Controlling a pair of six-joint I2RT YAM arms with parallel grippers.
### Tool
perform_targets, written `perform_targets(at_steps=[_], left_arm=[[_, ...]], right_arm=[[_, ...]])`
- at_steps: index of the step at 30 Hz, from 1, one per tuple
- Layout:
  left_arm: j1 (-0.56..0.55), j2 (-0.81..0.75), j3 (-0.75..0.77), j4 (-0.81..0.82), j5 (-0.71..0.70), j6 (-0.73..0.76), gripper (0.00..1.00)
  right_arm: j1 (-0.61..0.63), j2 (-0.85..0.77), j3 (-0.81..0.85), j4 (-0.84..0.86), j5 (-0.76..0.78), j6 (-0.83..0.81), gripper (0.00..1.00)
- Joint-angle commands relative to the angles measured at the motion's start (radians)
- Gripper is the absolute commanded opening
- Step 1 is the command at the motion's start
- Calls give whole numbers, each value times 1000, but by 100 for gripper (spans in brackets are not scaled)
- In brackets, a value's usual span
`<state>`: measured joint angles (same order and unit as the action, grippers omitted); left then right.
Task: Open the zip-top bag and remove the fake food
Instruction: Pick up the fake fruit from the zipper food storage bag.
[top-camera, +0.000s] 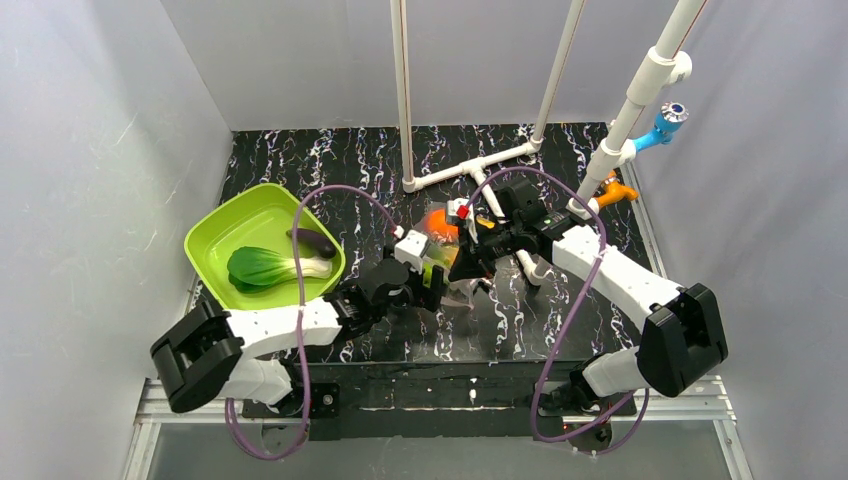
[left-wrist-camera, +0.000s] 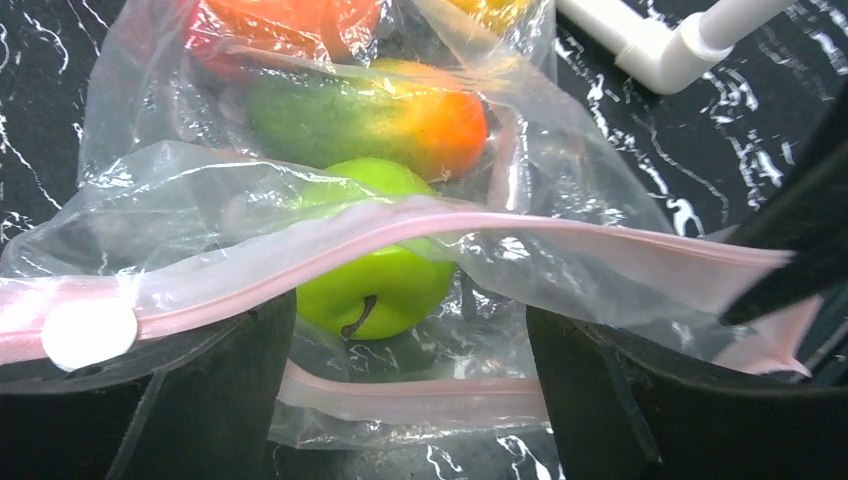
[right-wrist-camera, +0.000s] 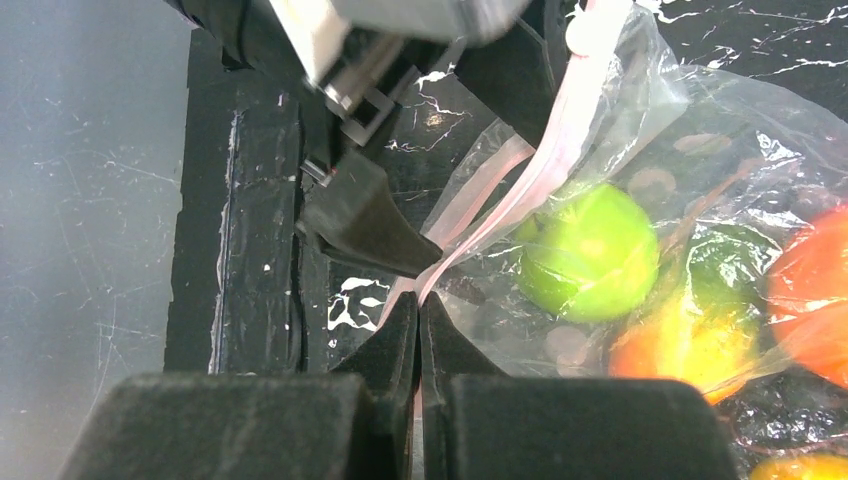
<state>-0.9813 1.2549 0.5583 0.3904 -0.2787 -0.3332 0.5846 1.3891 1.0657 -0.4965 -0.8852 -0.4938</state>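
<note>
Right end effector (right-wrist-camera: 420, 305) has its two fingers pressed together on the pink zip strip (right-wrist-camera: 545, 150) at one corner of the zip-top bag (right-wrist-camera: 700, 120). The left end effector (left-wrist-camera: 405, 330) stands wide open at the bag's mouth: one lip of the strip drapes across the tops of both fingers (left-wrist-camera: 160, 400), the other lip sags low between them, and nothing is pinched. A white round tab (left-wrist-camera: 88, 333) sits on the strip over the left finger.

The mouth gapes between the two lips. Just inside it lies a green round fruit (left-wrist-camera: 375, 285), stem toward the opening. Farther in are a green-and-orange piece (left-wrist-camera: 380, 120), a red-orange piece (left-wrist-camera: 270, 20) and a bit of yellow (left-wrist-camera: 495, 8), all under the clear plastic.

From above, the bag rests near the middle of the black marbled counter (top-camera: 300, 160), close to a white pipe frame (top-camera: 480, 160). At the left, a lime-green tray (top-camera: 225, 225) holds the bok choy (top-camera: 262, 267) and the eggplant (top-camera: 313, 241).
</note>
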Motion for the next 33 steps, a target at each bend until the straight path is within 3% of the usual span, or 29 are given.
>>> perform_targets(at_steps=[1,23,27,30,33], left_arm=[[-4,74,21,91,-54,53,86],[-2,383,61,198,-112,171,94],[-3,385,66,213,-145,166,83],[-2,380,75,207,-135,180,70],[-3,363,79,186,-114,187,50]], right_arm=[[1,7,-6,34,-11,17,1],[1,44,0,36,5,23,1],[1,46,0,33,5,21,1],[1,45,2,30,8,18,1],[1,45,2,27,11,14,1]])
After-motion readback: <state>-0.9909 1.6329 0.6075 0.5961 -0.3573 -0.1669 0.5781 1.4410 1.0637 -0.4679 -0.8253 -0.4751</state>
